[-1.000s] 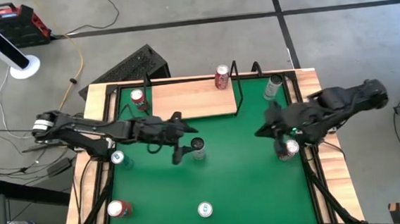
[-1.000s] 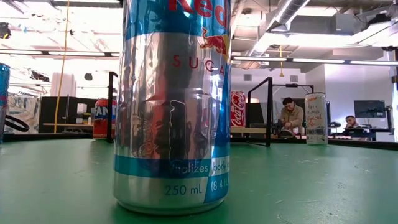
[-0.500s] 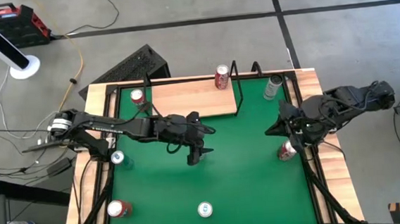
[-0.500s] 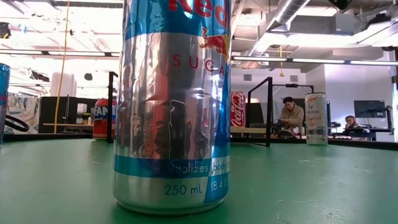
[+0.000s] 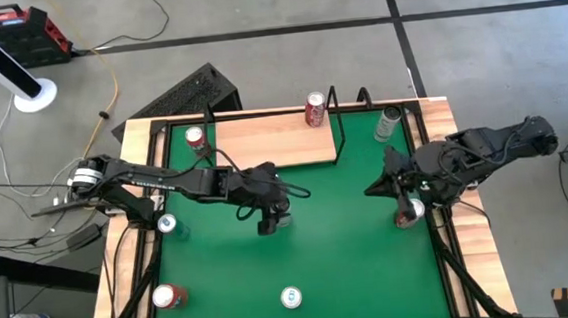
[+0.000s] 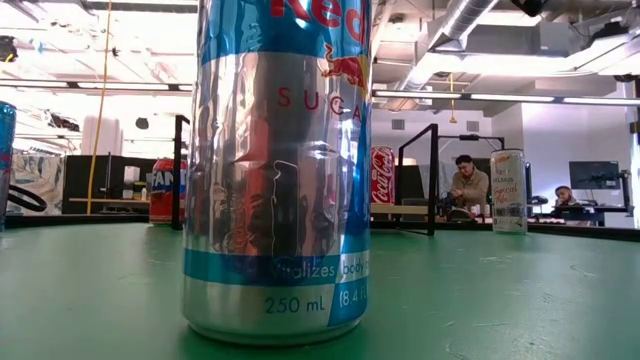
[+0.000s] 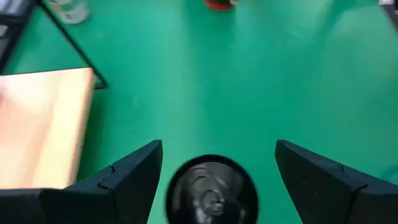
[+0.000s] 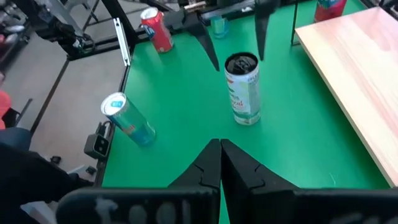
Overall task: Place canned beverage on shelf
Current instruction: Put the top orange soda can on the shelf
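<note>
We count seven cans on the green mat [image 5: 341, 255] and one red can [image 5: 315, 109] at the far edge of the flat light-wood shelf with thin black wire frame [image 5: 275, 140]. The left gripper [image 7: 214, 171] stands open, its fingers either side of a slim silver can [image 7: 211, 191] mid-mat. The right gripper [image 8: 219, 163] is closed, empty, near the mat's right edge.

left hand [image 5: 272, 223] | moved over silver can [image 7: 211, 193] | fingers now straddling it
</note>
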Controlling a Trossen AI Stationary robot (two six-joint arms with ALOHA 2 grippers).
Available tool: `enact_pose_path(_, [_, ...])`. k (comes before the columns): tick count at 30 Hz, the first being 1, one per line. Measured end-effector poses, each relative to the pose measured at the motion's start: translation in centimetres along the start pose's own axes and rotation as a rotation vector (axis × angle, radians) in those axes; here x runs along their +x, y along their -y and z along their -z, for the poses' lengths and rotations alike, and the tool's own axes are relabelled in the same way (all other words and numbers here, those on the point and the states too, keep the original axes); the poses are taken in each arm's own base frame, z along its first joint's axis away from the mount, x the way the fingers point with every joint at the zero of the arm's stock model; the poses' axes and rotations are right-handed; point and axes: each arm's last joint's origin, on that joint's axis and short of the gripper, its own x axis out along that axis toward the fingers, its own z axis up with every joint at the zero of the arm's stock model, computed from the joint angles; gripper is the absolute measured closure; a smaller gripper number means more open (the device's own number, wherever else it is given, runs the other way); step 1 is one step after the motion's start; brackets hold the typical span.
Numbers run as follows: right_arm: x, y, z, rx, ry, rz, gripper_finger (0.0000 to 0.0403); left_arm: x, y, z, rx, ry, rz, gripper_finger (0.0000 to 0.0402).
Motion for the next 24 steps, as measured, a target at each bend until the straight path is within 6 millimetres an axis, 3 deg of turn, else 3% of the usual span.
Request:
enact_pose_path(15, [1.0,-0.1,-0.2,0.002,-0.01,0.018,0.0372,0.0,-0.1,0.0,-0.03,0.0,-0.053,0.0103])
enact_pose_path(24, [1.1,0.7,-0.4,0.024,0.001,0.055,0.0373,0.0,-0.2,-0.1,-0.081,0.011,-0.069,0.007])
